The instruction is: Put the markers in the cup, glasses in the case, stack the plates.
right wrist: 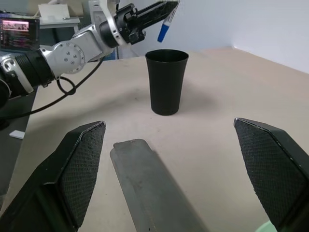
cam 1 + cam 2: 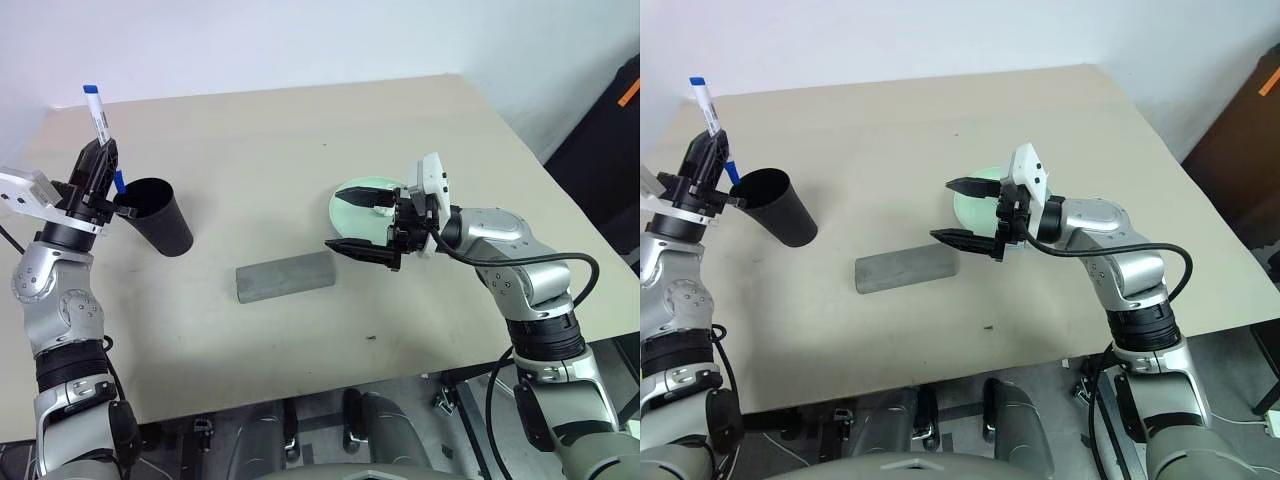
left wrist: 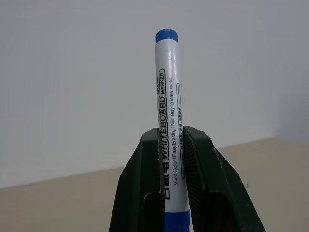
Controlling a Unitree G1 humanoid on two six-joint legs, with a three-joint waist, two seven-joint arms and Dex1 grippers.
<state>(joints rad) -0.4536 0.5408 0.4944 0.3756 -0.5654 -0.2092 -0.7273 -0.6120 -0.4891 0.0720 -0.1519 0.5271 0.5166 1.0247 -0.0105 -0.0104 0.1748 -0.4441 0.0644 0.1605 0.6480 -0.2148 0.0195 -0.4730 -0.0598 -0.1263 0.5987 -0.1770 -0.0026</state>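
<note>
My left gripper (image 2: 96,168) is shut on a white marker (image 2: 98,115) with blue ends. The marker is tilted, and its blue cap end (image 1: 163,32) hangs just above the near-left rim of the black cup (image 2: 160,216). The cup stands upright on the table. In the left wrist view the marker (image 3: 169,116) is clamped between both fingers. My right gripper (image 2: 340,220) is open and empty, held sideways over the pale mint green plate (image 2: 352,212), pointing toward the cup. The grey case (image 2: 285,276) lies shut between the cup and the plate. The glasses are out of view.
The beige table (image 2: 300,140) has a white wall behind its far edge. A dark cabinet stands past the table's right edge (image 2: 610,110). In the right wrist view a desk with a monitor (image 1: 19,29) stands beyond the left arm.
</note>
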